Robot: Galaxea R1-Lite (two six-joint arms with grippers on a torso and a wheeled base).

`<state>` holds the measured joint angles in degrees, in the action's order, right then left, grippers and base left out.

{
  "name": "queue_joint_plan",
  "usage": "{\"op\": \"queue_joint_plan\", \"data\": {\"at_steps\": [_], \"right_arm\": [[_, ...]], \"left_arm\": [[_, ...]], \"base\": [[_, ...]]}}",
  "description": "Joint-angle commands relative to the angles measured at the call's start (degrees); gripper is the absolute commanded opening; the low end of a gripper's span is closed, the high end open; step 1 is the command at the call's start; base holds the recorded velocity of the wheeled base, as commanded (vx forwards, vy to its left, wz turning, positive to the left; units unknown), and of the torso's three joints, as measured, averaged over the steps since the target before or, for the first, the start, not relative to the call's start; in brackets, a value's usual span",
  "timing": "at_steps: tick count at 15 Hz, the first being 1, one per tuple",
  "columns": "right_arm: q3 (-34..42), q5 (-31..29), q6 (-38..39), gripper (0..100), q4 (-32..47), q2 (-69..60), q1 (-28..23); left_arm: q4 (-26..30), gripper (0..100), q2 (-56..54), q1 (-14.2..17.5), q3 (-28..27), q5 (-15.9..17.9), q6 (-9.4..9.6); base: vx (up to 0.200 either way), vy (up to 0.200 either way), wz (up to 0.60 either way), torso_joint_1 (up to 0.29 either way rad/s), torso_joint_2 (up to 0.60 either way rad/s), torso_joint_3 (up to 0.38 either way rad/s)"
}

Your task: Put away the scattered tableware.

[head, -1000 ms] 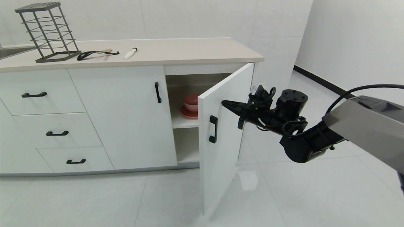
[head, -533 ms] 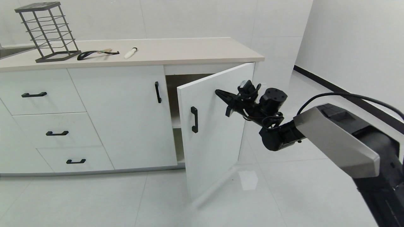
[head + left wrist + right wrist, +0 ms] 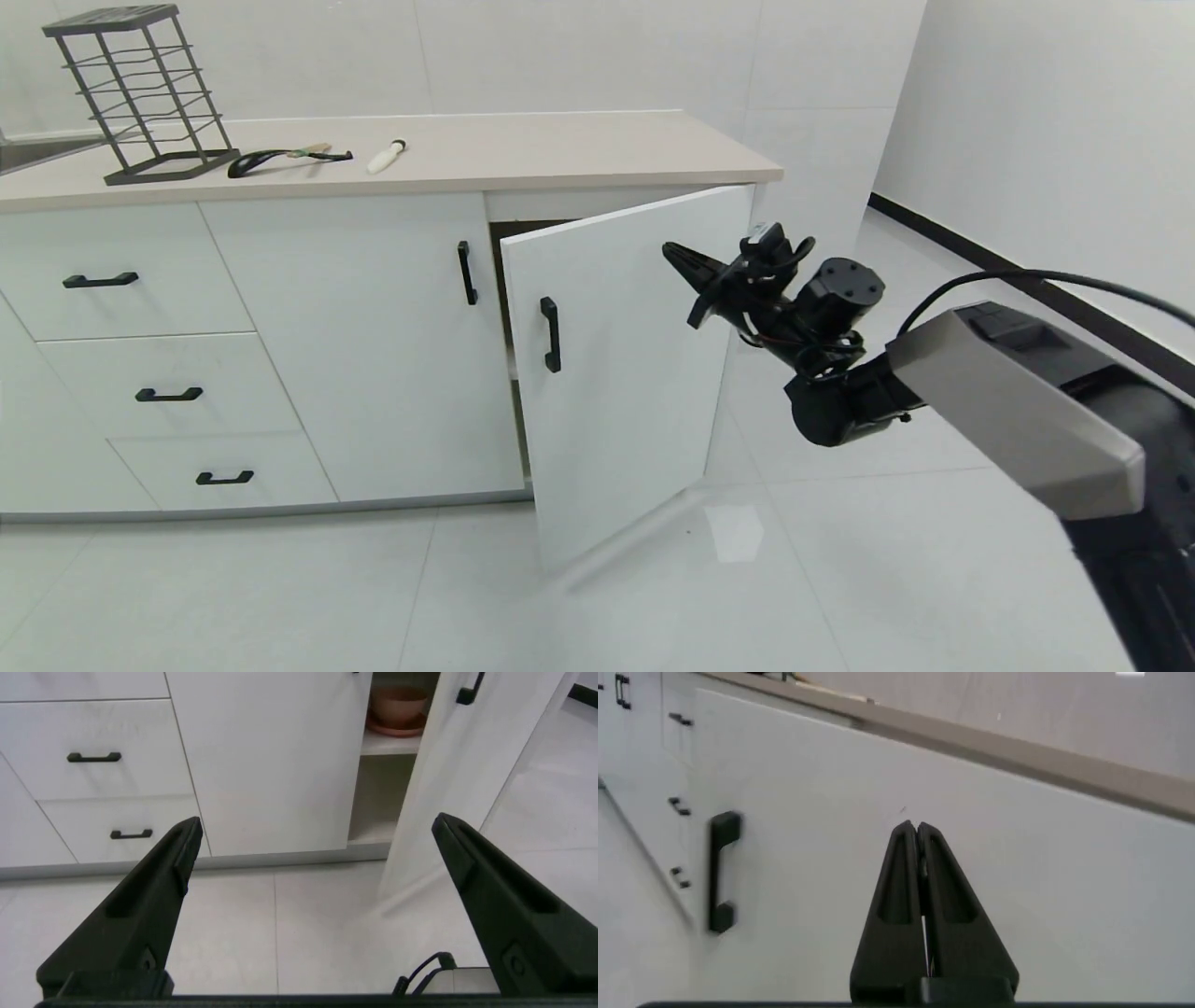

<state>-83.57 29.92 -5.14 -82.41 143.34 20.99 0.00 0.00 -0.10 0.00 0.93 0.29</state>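
While the right gripper, fingers pressed together, sat mid-frame at the outer face of the cabinet door, contact could not be told. Door stood ajar, its handle left of the gripper. Left gripper hung over the floor, fingers wide apart. Pink bowl sat on a plate on the shelf inside. Black ladle and white utensil lay on the counter, upper left, beside a wire rack.
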Motion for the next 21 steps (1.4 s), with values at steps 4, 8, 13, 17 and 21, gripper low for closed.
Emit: {"op": "queue_joint_plan", "data": {"at_steps": [4,8,13,17,21], "right_arm": [[74.69,0.76,1.72,0,-1.44,-60.54,-4.47],[83.57,0.49,1.98,0,9.02,-94.21,-23.72],[83.57,0.85,0.66,0,34.95,-126.99,-21.26],[83.57,0.14,0.13,0,57.01,-143.34,-20.99],[82.6,-23.59,2.77,0,82.32,-143.16,-21.08]], "left_arm": [[-0.09,100,0.0,0.01,0.0,0.04,0.06],[-0.09,100,0.0,0.01,0.0,0.13,0.15],[-0.09,100,0.0,0.01,0.0,0.04,-0.03],[-0.09,100,0.0,0.01,0.0,0.04,0.06],[-0.09,100,0.0,0.01,0.0,0.04,-0.03]], "base": [[0.0,0.0,0.0,0.0,0.0,0.0],[0.0,0.0,0.0,0.0,0.0,0.0],[0.0,0.0,0.0,0.0,0.0,0.0],[0.0,0.0,0.0,0.0,0.0,0.0],[0.0,0.0,0.0,0.0,0.0,0.0]]}}
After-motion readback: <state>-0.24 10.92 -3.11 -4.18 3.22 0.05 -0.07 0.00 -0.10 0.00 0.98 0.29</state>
